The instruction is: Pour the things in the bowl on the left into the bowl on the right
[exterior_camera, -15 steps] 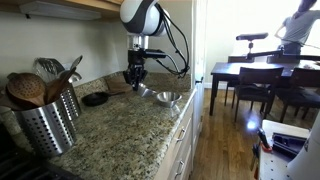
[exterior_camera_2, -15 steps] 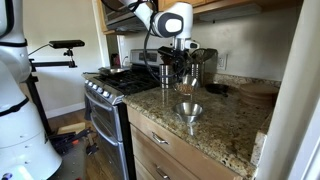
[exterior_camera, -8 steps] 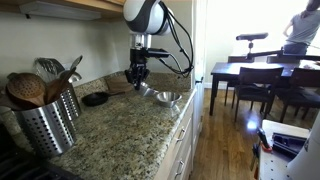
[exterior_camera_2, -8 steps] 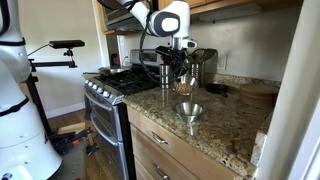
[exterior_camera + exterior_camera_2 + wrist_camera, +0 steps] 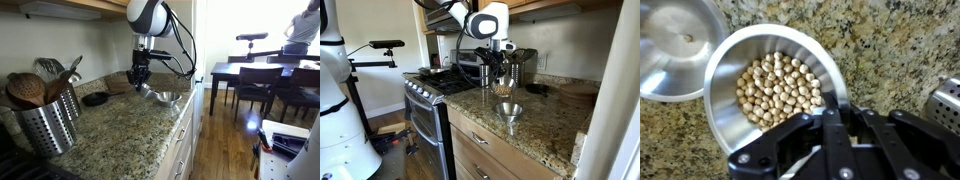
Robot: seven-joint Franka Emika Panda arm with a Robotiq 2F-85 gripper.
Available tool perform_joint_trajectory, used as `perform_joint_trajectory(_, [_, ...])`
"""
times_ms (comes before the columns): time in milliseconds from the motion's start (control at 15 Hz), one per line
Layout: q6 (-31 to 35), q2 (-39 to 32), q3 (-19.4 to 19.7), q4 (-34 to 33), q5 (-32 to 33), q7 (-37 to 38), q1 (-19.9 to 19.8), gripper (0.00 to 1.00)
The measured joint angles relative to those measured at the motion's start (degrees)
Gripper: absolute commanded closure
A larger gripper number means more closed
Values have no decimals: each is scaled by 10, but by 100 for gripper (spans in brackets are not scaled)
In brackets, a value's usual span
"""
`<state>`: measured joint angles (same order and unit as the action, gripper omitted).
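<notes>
Gripping rim of bowl w/ beans (image 5: pixel 722 105), jaws clamped on it. Steel bowl (image 5: pixel 665 50) w/ a single bean just left of it in wrist view, on granite counter (image 5: pixel 900 45).

Home kitchen w/ granite counter (image 5: pixel 120 135), stove (image 5: pixel 423 112) & dining table (image 5: pixel 250 68).

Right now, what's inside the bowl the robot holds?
Lots of little round tan beans fill the bowl. They cover its bottom, and the fingers hide part of the rim.
</notes>
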<state>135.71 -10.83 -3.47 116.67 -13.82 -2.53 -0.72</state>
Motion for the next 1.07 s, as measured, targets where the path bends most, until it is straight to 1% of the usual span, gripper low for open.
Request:
perform_joint_trajectory(600, [3,0,14,7,-8,-13,-6,96])
perform_joint_trajectory(1067, [3,-1,14,8,-58,-68,-15,96])
